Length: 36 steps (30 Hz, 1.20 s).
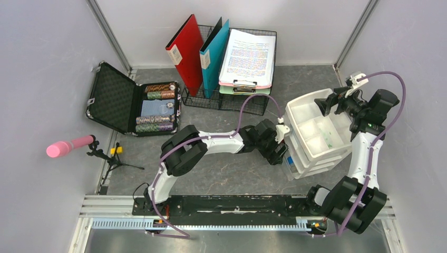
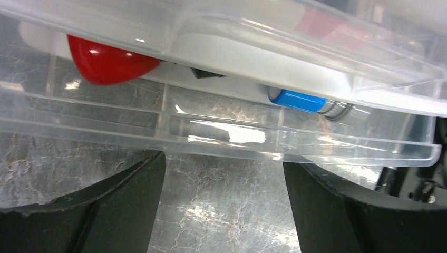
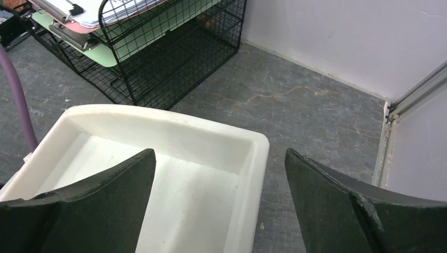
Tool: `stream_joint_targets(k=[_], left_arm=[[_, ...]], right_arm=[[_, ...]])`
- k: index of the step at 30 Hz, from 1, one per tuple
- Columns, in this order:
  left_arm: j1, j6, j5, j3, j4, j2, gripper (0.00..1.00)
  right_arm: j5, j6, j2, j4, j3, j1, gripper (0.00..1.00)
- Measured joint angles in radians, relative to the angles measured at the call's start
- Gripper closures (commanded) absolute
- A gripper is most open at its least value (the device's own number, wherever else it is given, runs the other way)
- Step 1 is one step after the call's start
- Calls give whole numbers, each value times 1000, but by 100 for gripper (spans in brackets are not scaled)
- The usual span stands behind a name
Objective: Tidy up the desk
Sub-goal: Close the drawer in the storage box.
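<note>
Desk (image 1: 221, 171) lies flat between the walls, its rail running left-right along the near edge. Left gripper (image 2: 222, 163) gapes wide at the clear drawer (image 2: 221, 132), right gripper (image 3: 220, 153) over the white tray (image 3: 174, 126); both hold nothing.

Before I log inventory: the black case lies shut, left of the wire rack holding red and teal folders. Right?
No. The top external view shows the black case open, not shut; it does lie left of the wire rack holding the red folder and teal folder.
</note>
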State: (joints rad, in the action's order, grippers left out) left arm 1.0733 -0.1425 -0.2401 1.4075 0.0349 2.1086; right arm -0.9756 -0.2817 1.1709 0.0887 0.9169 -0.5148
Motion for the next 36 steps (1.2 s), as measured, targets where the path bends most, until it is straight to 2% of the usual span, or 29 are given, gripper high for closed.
stream_joint_targets(k=[9,15,22,27,33,36], left_arm=[[-35,-70,-107,8,-6,6,3],[-35,-41,-103,-128,6,-124,0],[-38,109,-39,-219,92,-360,0],[-59,248,13,-254,188,-504,0],[-148,385,58,-282,334,-656,0],[-211,436,78,-282,402,-730,0]], right_arm=[[5,-1,0,-3,0,-2,2],[12,-8,-17,14,6,0,2],[83,-5,-18,143,66,2,2],[148,-19,-6,267,178,3,2],[181,-37,-29,289,277,33,2],[197,-56,-57,296,297,91,2]])
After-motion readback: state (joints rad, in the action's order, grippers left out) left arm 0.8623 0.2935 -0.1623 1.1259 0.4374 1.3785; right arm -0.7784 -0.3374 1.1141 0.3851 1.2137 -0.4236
